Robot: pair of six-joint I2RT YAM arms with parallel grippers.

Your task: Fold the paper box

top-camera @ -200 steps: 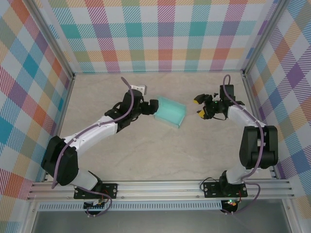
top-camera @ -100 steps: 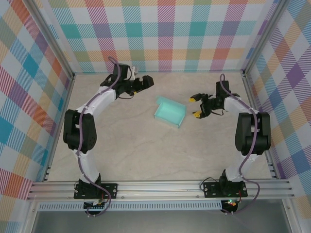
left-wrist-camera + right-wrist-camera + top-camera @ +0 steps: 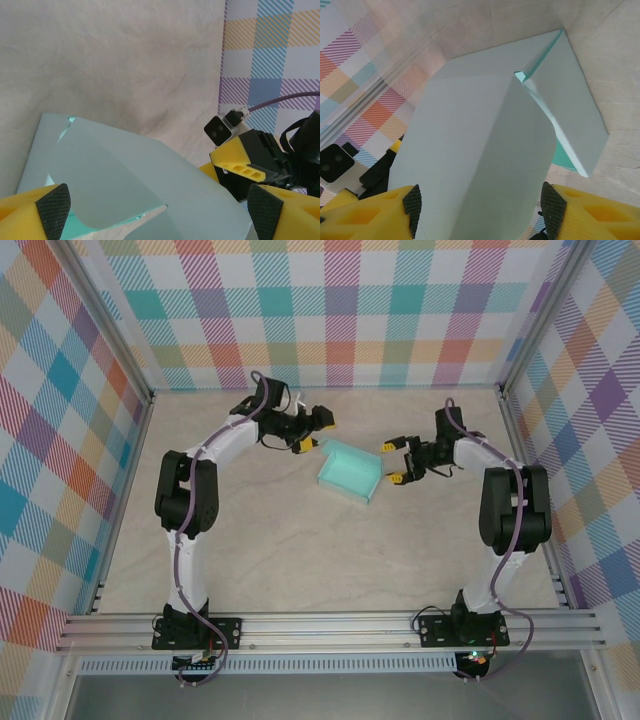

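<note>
The paper box [image 3: 350, 475] lies on the table, pale mint card with its back and right walls standing. My left gripper [image 3: 314, 432] hovers open at its far left corner. In the left wrist view the box [image 3: 125, 170] spreads below and between my wide-apart fingers, the left gripper [image 3: 157, 212] touching nothing. My right gripper [image 3: 392, 461] is open at the box's right end. In the right wrist view a rounded flap of the box [image 3: 480, 150] stands between the pads of the right gripper [image 3: 482, 207]. The right gripper [image 3: 245, 155] shows beyond the box.
Plaid walls [image 3: 340, 310] close in the back and both sides, with aluminium posts at the corners. A metal rail [image 3: 330, 625] runs along the near edge, where both arm bases are bolted. Bare table [image 3: 300, 550] lies in front of the box.
My left gripper left the box's left side, swung to the back wall, then came to the box's far left corner. My right gripper crept left to the box's right end.
</note>
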